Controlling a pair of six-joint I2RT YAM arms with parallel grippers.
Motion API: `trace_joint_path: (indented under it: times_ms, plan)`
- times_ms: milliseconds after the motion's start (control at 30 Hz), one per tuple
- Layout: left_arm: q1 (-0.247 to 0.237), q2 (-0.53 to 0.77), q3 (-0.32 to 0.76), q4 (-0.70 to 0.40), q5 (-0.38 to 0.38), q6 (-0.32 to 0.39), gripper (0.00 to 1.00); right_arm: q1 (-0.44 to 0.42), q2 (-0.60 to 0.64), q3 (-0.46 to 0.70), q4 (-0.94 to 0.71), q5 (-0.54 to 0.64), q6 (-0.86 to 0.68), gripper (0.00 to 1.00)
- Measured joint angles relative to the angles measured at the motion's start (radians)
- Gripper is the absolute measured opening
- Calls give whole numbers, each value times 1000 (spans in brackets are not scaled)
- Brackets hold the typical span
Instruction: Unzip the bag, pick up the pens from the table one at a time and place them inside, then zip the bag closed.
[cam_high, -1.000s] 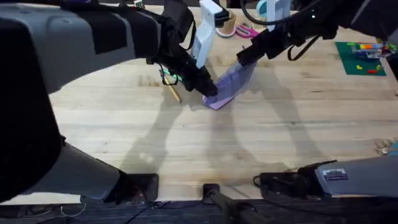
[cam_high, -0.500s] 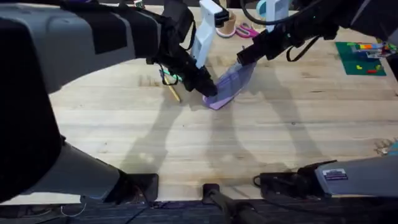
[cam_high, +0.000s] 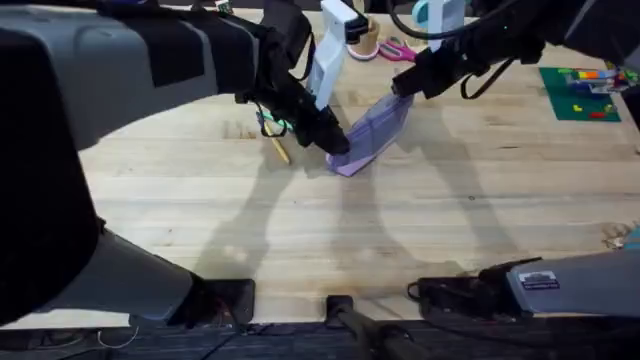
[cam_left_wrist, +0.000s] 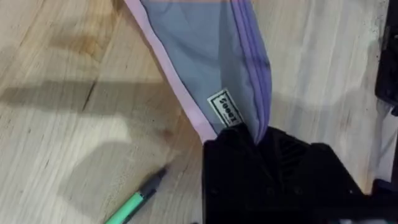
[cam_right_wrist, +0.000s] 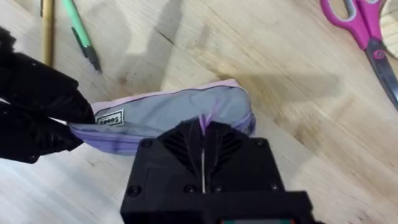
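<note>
- Two grippers hold one lavender pencil pouch (cam_high: 372, 133) by opposite ends above the worktop (cam_high: 420, 230); whether anything is inside it cannot be told.
- The left gripper (cam_left_wrist: 260, 138) is clamped on the end of the pouch that carries a small white label (cam_left_wrist: 223, 109).
- The right gripper (cam_right_wrist: 203, 130) is pinched on a thin purple zipper pull (cam_right_wrist: 205, 120) at the other end.
- The right wrist view shows a green pen (cam_right_wrist: 81, 34) and a yellow-tan pencil (cam_right_wrist: 47, 31) lying side by side on the wood beyond the pouch, plus pink-handled scissors (cam_right_wrist: 364, 34).
- The pouch has a greyish side panel and a pale pink edge.
</note>
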Motion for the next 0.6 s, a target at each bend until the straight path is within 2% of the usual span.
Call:
trace_joint_path:
  times_ms: [400,600]
  plan:
    - [0,0,0,0,0,0,43,0,0,0,-3,-1,17,34]
    - [0,0,0,-1,0,0,43,12,0,0,-26,-59,59,34]
